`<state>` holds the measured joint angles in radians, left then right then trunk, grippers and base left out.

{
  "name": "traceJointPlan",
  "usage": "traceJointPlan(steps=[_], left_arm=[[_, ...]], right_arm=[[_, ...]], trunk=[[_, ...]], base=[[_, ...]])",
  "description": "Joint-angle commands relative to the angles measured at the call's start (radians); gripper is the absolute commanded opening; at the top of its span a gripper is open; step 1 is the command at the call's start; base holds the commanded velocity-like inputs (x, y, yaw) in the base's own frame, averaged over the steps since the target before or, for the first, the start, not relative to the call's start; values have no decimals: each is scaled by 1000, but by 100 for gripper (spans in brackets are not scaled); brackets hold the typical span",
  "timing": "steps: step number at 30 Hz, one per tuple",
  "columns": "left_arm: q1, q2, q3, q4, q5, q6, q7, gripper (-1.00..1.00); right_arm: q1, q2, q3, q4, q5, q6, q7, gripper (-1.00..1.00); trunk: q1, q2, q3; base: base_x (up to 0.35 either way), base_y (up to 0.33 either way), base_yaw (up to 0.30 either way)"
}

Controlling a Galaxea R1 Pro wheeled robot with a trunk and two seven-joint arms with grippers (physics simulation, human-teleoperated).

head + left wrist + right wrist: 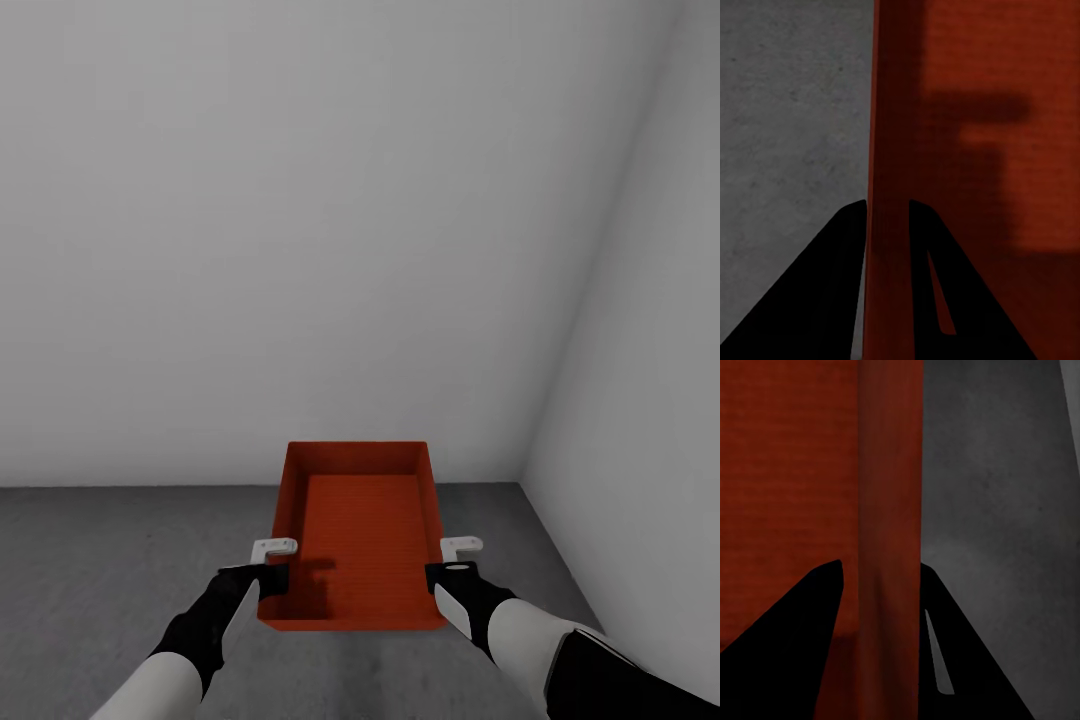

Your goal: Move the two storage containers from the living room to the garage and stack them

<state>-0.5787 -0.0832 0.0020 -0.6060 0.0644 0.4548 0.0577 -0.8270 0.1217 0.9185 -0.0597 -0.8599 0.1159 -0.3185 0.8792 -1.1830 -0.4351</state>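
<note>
Orange bin (362, 530), both side walls gripped.
Left gripper (268, 574) and right gripper (444, 572): jaws narrowly parted, each straddling a wall; grey floor (120, 560) outside, white walls (300, 220) ahead.

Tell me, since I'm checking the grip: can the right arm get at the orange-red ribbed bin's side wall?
Yes, apparently: the right gripper already straddles the orange-red ribbed bin's side wall, one of its fingers inside, one outside, with nothing between.
</note>
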Motion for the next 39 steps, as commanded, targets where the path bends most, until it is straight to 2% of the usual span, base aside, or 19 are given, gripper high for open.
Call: traceJointPlan(steps=[1, 18, 39], left_arm=[[0, 0, -57, 0, -29, 4, 10, -100], [0, 0, -57, 0, -29, 4, 10, -100], [0, 0, -57, 5, -29, 4, 10, -100]], right_arm=[[-1, 0, -3, 0, 4, 6, -33, -100], [-1, 0, -1, 0, 4, 5, -31, -100], [-1, 0, -2, 0, 4, 5, -31, -100]], trunk=[[4, -8, -5], [69, -127, -62], [150, -274, -154]], base=[[0, 0, -3], [0, 0, 157], [0, 0, 5]])
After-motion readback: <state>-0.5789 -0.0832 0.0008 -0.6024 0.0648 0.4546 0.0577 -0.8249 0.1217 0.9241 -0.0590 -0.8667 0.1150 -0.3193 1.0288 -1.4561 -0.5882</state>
